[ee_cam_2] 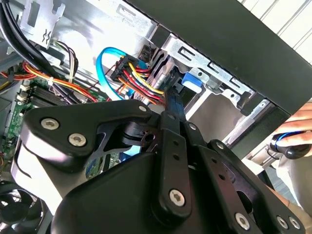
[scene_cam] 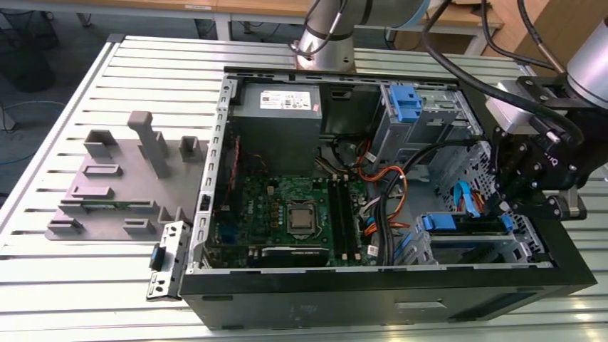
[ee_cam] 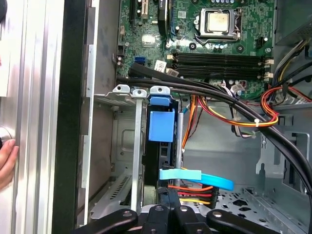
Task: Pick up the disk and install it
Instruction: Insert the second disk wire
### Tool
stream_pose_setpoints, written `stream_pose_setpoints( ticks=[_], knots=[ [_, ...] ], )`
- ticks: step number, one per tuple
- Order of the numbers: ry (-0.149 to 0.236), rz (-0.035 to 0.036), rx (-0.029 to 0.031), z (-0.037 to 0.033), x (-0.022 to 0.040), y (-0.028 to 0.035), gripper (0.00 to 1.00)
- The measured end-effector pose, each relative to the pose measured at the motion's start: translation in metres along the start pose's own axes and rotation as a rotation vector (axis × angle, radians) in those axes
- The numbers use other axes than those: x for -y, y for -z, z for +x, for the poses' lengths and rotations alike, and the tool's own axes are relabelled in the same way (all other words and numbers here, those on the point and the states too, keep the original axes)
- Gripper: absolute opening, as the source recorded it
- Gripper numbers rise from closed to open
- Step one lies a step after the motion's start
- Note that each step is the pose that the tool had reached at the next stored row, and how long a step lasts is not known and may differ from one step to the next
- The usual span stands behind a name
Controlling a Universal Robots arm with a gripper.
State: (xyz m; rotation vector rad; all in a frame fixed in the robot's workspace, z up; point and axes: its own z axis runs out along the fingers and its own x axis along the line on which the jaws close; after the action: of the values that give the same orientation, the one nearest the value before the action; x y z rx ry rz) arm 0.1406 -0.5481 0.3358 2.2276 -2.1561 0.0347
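Note:
The disk [scene_cam: 463, 223] sits edge-on in the drive cage [scene_cam: 475, 249] at the front of the open computer case, on the exterior view's right. Its blue carrier frame [ee_cam: 161, 125] shows between the cage's metal rails, and its blue tab [ee_cam_2: 192, 81] pokes out by the cage wall. My gripper [scene_cam: 506, 204] hangs just over the disk's end by the cables, fingers drawn together with nothing seen between them. In both wrist views the black fingers [ee_cam_2: 173, 105] point at the red, yellow and orange cables lying loose there. The gripper [ee_cam: 169, 208] is in line with the disk's slot.
A light blue data cable [ee_cam: 197, 176] loops across the disk's end. Thick black cable bundles [ee_cam: 219, 95] cross above the motherboard [scene_cam: 285, 206]. A grey power-supply box [scene_cam: 278, 103] sits at the case's back. A person's hand [ee_cam_2: 298, 132] rests outside the case wall. A grey fixture [scene_cam: 124, 182] lies beside the case.

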Motion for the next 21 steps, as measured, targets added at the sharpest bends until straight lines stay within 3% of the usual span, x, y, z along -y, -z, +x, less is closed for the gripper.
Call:
stream_pose_setpoints(
  ticks=[13,16,21],
  knots=[
    [0.000,0.0000,-0.0001,-0.0002,0.0001,-0.0039,0.11],
    [0.000,0.0000,0.0007,0.0000,0.0000,-0.0002,0.11],
    [0.000,0.0000,-0.0002,0.0006,-0.0002,0.0125,0.11]
  ],
)
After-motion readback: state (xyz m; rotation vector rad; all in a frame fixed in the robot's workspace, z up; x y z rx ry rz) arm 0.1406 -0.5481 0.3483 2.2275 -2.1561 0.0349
